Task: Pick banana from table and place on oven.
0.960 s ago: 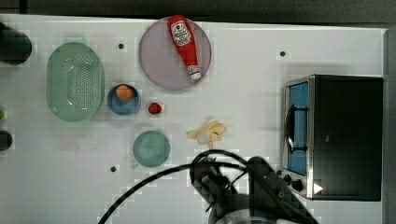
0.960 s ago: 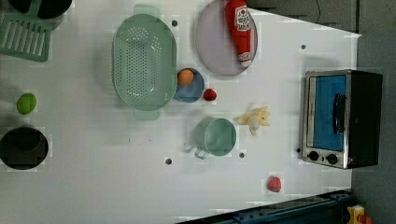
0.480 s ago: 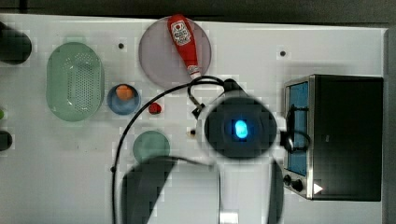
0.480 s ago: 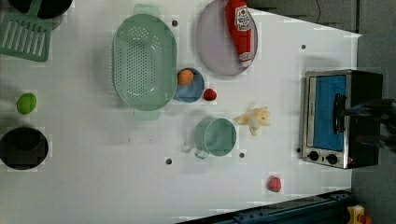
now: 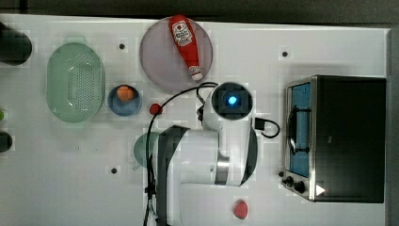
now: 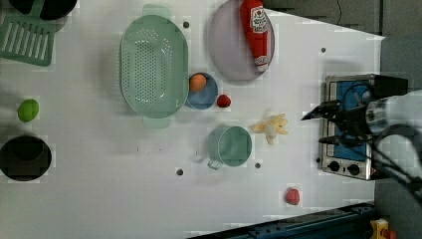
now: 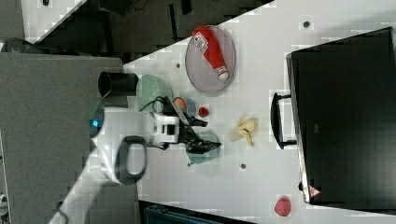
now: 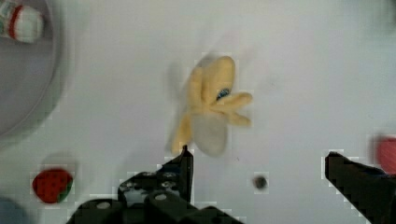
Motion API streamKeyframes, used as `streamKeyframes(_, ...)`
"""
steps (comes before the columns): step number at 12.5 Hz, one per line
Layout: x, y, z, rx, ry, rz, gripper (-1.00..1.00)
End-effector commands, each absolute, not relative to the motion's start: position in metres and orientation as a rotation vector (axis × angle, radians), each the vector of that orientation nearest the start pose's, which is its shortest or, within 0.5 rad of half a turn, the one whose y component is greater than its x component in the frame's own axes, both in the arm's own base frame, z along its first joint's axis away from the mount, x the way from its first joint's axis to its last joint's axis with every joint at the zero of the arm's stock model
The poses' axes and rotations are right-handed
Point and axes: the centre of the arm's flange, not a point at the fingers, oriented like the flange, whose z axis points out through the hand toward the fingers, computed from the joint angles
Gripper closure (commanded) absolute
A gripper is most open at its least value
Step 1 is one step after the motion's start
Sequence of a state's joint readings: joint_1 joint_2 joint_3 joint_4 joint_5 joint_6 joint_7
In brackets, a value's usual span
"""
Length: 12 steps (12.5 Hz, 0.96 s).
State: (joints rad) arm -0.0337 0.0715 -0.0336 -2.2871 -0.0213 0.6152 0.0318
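Observation:
The banana [image 6: 271,127] lies on the white table [image 6: 99,189], pale yellow with its peel strips splayed, between the green cup and the oven [image 6: 348,167]. The right view shows the banana [image 7: 243,129] just off the oven's [image 7: 345,116] door handle. My gripper [image 8: 259,163] hangs open well above the table with the banana [image 8: 210,112] under it, just ahead of the fingertips [image 8: 180,168]. Nothing is between the jaws. In the left view the gripper [image 6: 313,129] overlaps the oven's front. In the top view my arm hides the banana, beside the oven [image 5: 348,136].
A red ketchup bottle [image 6: 256,30] lies on a grey plate [image 6: 224,50]. Near the banana are a green cup [image 6: 230,146], a strawberry [image 6: 223,100] and a blue bowl [image 6: 204,97] holding an orange thing. A green colander [image 6: 154,64] is further off. A red thing [image 6: 292,195] lies near the oven.
My arm has swept in from the top view's bottom edge to above the banana, hiding it there. In the left view the gripper has come further in from the right. The objects have not moved.

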Motion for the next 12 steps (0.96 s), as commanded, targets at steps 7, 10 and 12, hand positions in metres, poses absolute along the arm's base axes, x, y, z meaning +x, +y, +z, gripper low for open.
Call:
streamKeyframes(7, 0.481, -0.025, 0.199, -2.891, 1.365, 0.129, -1.0)
streamKeyframes(10, 0.478, -0.023, 0.167, -2.895, 1.357, 0.13, -1.0)
streamKeyframes(12, 0.477, -0.021, 0.156, -2.896, 1.351, 0.128, -0.69)
